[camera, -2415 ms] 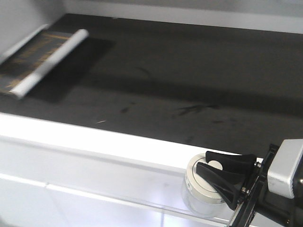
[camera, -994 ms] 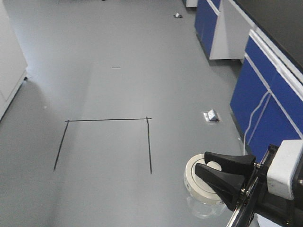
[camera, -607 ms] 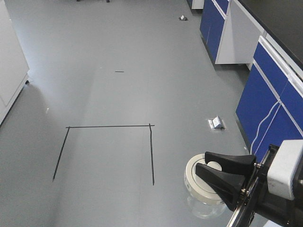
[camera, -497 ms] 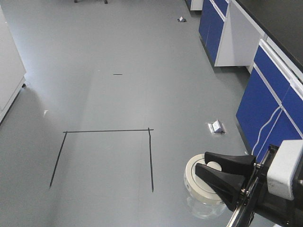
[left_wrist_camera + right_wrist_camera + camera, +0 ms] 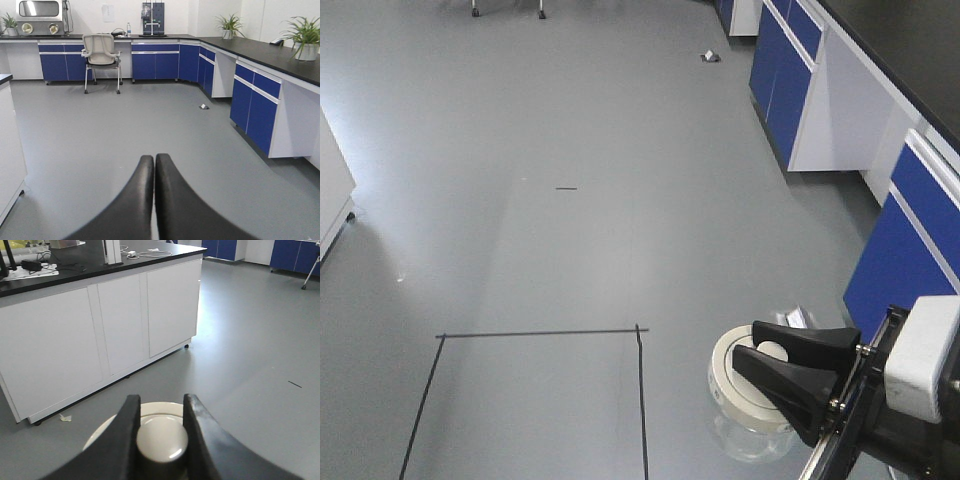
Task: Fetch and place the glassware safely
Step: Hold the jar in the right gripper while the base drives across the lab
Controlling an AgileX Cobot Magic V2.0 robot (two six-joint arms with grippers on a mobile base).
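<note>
The glassware [image 5: 735, 405] is a small clear glass jar with a wide cream-white lid and a round central knob. My right gripper [image 5: 760, 358] is shut on that knob and carries the jar in the air above the grey floor, at the lower right of the front view. In the right wrist view the two black fingers [image 5: 127, 430] pinch the knob [image 5: 161, 437] from both sides, with the lid rim behind. My left gripper [image 5: 154, 160] is shut and empty, its fingers pressed together, pointing across the lab floor.
Blue cabinets under a black counter [image 5: 880, 150] run along the right. A black tape rectangle [image 5: 535, 334] marks the floor ahead. A white island cabinet [image 5: 100, 325] stands to one side. A chair [image 5: 101, 52] and more blue cabinets line the far wall. Small debris [image 5: 710, 56] lies on the floor.
The base has turned away from the dark counter and now rolls over the floor; the tape rectangle slid down the front view. The jar stays gripped in the right gripper.
</note>
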